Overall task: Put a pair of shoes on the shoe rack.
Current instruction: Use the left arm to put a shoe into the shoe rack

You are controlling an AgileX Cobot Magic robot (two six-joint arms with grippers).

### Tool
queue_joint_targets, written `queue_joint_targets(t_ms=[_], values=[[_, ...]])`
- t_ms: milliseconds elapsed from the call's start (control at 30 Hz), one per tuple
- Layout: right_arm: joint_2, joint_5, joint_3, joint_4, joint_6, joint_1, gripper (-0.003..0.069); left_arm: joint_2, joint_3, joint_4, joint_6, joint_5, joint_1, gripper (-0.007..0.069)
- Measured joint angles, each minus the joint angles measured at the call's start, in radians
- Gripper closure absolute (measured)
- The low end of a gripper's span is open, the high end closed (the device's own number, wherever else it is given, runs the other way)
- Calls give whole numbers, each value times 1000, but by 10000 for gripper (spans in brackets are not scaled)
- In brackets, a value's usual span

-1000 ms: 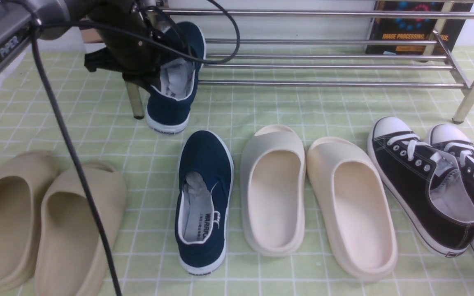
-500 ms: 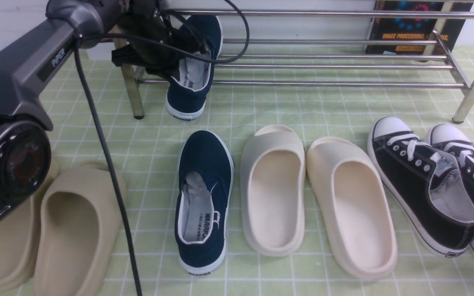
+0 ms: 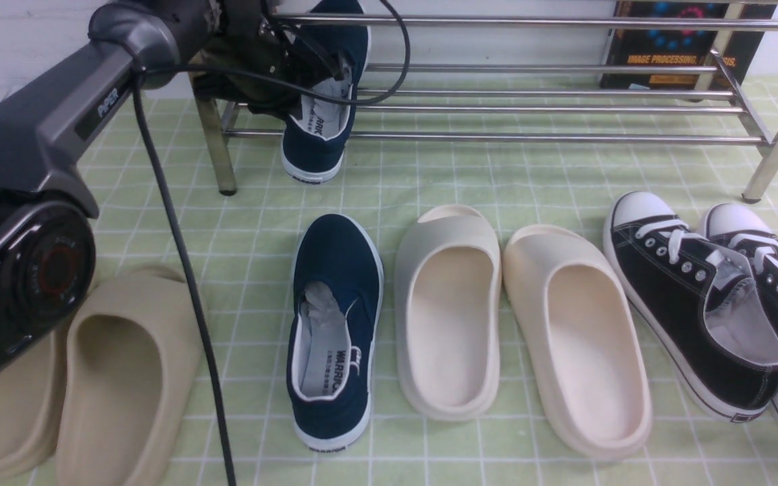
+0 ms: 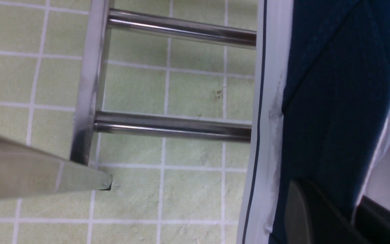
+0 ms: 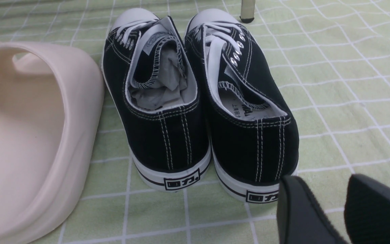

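Front view. Left gripper (image 3: 325, 71): at the left end of the shoe rack (image 3: 531, 108), jaws pinching the collar of one navy slip-on (image 3: 318, 142). That shoe is tilted, toe high and heel low, its heel hanging in front of the lower shelf bars. I cannot tell whether it touches them. Second navy slip-on (image 3: 338, 270): flat on the bench (image 3: 429, 182), toe toward the rack, paper stuffing inside, "WARRIOR" legible on the insole. Cream slides (image 3: 450, 317): one pair, just to the right of the second slip-on. Beige slides (image 3: 125, 378): one pair at the near left, partly hidden by my left arm and its black cable (image 3: 179, 283). Black lace-up sneakers (image 3: 693, 304): one pair at the far right, white toe caps toward the rack. Dark printed book (image 3: 672, 54): behind the rack's right end.

Left wrist view. Navy slip-on (image 4: 333, 101), with its white sole edge crossing two rack bars (image 4: 171, 125). A dark finger (image 4: 306, 213) presses the outside of the canvas and another sits on the inner side of the collar. A rack leg (image 4: 90, 84) stands on the checked cloth.

Right wrist view. Right gripper (image 5: 340, 217): jaws apart, nothing between them, close behind the heels of the black sneakers (image 5: 161, 112). One cream slide (image 5: 29, 135) lies beside those.
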Motion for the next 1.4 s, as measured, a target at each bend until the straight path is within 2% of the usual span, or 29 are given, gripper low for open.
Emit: queue_joint_targets(t_ms=[200,333,533,633,767,900,1000,1233,1400], values=[[0,0,0,0,0,0,414,0,0,2,0,-15,0,578],[0,0,0,0,0,0,414,0,-3,6,0,-34,0,501],[0,0,0,0,0,0,414,-20,-38,10,0,23,0,371],[0,0,0,0,0,0,414,-46,-55,27,0,95,-1,359],[0,0,0,0,0,0,414,-98,-62,65,0,201,-1,415],[0,0,0,0,0,0,414,-142,-66,52,33,327,-5,552],[0,0,0,0,0,0,414,-143,-67,17,72,366,-18,634],[0,0,0,0,0,0,414,-18,-68,-35,124,375,-96,638],[0,0,0,0,0,0,414,56,-66,24,91,367,-91,638]])
